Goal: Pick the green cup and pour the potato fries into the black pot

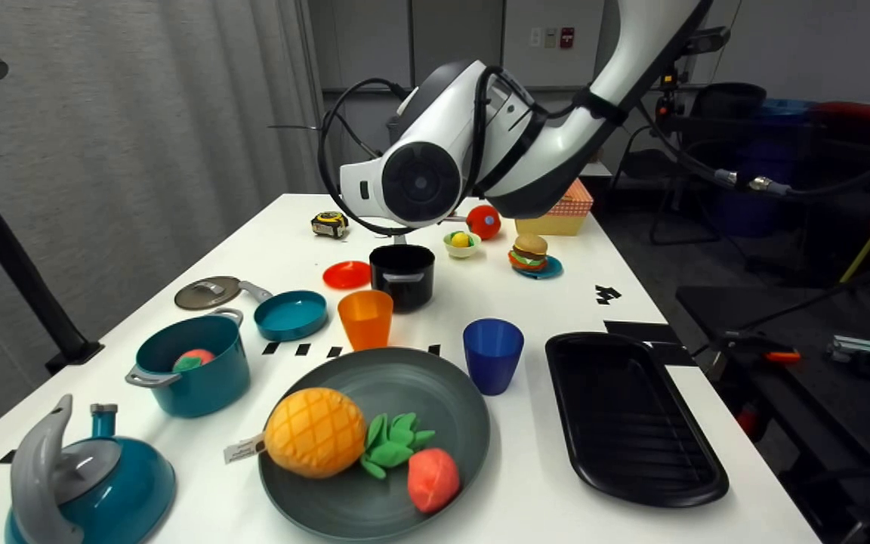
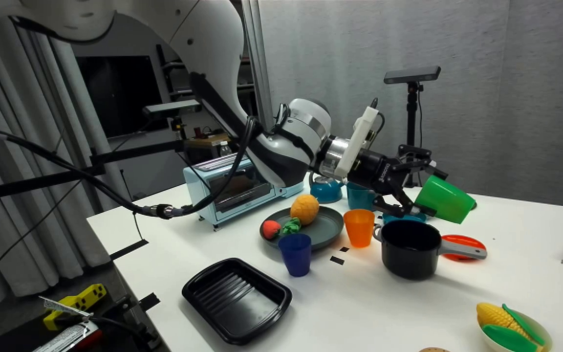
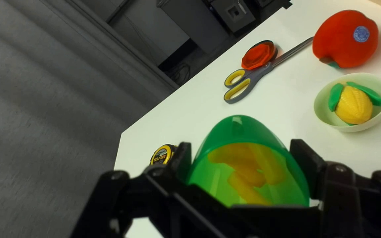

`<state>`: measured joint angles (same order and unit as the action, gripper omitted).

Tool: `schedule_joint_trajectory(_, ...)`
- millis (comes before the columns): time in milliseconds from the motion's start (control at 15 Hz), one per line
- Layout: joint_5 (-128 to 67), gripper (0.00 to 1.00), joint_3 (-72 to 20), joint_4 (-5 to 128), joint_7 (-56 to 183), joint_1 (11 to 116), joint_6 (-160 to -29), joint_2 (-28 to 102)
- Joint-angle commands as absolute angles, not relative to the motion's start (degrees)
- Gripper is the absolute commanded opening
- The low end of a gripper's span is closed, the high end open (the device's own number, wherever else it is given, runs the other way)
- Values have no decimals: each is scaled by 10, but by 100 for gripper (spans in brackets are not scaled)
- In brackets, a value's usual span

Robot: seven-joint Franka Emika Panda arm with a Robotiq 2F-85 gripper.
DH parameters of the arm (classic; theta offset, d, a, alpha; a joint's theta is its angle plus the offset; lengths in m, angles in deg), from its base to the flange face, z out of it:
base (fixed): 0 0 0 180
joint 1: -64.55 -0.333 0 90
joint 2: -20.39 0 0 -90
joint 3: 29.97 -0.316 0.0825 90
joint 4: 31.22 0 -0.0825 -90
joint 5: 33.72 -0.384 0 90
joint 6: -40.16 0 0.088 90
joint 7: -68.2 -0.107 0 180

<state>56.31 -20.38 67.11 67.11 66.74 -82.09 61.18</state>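
My gripper (image 2: pixel 434 192) is shut on the green cup (image 2: pixel 446 199) and holds it in the air, tilted well off upright. In the wrist view the green cup (image 3: pixel 240 132) sits between both fingers of the gripper (image 3: pixel 243 160), with several yellow-orange potato fries (image 3: pixel 247 190) inside. The black pot (image 2: pixel 411 259) stands upright on the table, below the cup in that exterior view, its grey handle pointing right. The black pot (image 1: pixel 402 279) also shows in an exterior view beneath the arm, where cup and gripper are hidden. The pot is out of the wrist view.
An orange cup (image 2: pixel 359 228), a red plate (image 1: pixel 347 275) and a teal pan (image 1: pixel 291 315) stand close to the pot. A blue cup (image 2: pixel 295 254) and a black tray (image 2: pixel 236 300) are farther off. A bowl with corn (image 3: pixel 352 102) and scissors (image 3: pixel 250 82) lie beyond the cup.
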Motion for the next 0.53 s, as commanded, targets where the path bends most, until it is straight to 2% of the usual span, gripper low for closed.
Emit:
schedule_joint_trajectory(0,598,52,-214,696,662,667,-785,599)
schedule_joint_trajectory(467,648,52,-222,727,647,665,-734,590)
